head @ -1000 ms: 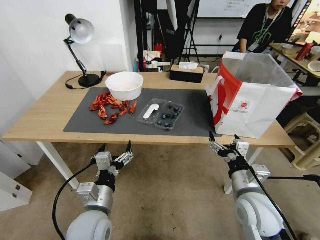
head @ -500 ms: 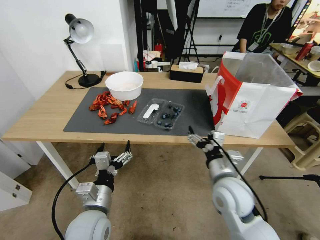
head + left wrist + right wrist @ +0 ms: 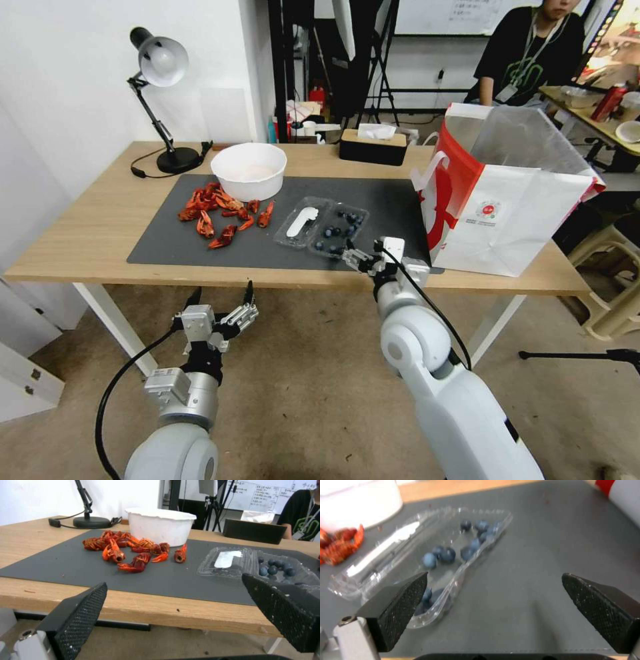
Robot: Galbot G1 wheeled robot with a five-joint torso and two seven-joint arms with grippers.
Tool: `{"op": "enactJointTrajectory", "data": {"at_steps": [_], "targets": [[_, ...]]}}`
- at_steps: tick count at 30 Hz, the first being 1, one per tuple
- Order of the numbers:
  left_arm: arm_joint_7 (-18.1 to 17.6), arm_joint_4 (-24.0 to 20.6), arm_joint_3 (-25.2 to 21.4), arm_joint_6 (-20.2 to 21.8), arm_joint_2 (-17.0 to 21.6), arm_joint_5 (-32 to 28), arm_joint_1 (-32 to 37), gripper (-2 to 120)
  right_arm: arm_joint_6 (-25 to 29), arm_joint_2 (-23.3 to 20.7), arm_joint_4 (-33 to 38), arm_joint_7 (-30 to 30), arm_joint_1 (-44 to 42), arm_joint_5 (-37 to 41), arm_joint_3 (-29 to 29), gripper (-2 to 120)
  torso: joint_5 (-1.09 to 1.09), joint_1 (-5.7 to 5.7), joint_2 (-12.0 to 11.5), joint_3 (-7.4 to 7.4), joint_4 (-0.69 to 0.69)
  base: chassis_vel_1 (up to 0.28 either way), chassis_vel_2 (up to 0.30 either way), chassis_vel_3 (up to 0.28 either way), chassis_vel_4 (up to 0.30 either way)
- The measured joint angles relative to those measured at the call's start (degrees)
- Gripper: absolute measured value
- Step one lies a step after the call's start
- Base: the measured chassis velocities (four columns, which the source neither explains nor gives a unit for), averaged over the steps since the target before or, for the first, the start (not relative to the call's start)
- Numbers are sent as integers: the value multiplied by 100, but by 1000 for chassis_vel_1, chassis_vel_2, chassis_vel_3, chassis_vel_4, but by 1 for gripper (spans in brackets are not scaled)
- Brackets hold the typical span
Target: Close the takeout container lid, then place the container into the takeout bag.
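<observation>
While the takeout container (image 3: 335,230) lies open on the dark mat (image 3: 200,247) of the worktop (image 3: 87,233), the right hand (image 3: 355,255) is over the front edge of this mat, just beside the near corner of the container, with its fingers (image 3: 400,605) spread wide and holding nothing. In the right wrist view one finger stands over the near end of the container's tray, but I cannot tell if it touches the plastic. The container (image 3: 453,562) has dark blueberries (image 3: 443,553) in one half, and the lid (image 3: 303,222) lies flat beside that half, on the side away from the takeout bag (image 3: 500,200), with its long white label facing up. The bag stands upright and open on the worktop, well apart from the container, at the mat's edge. On the other side of the container from the bag, near the lid, there is a heap of red crayfish (image 3: 217,213), and behind the heap a round white bowl (image 3: 248,171). The left hand (image 3: 220,297) is held out in front of the front edge of the worktop, on the crayfish side of the container and well apart from it; its fingers (image 3: 80,620) are also wide and empty.
</observation>
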Motion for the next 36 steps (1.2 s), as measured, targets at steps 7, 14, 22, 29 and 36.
{"op": "enactJointTrajectory", "data": {"at_steps": [7,14,22,29,36], "targets": [[-34,48,-12,-51,0,0,-14,100,-385,81,-201,397,342,326,-167,100,1,0,0,0,1,0,0,0,0],[-68,105,-24,-122,19,-3,-22,100,-750,141,-208,698,435,563,-148,100,1,0,0,0,1,0,0,0,0],[-90,149,-24,-184,19,-4,-29,100,-908,99,-159,789,436,696,-43,100,1,0,0,0,0,0,0,0,0],[-104,179,-7,-207,16,-5,-52,100,-915,-13,-86,793,363,772,67,100,1,0,1,0,0,0,0,0,0],[-108,210,9,-216,2,-5,-57,100,-913,-128,-42,744,332,810,217,100,1,0,1,0,1,0,0,0,0]]}}
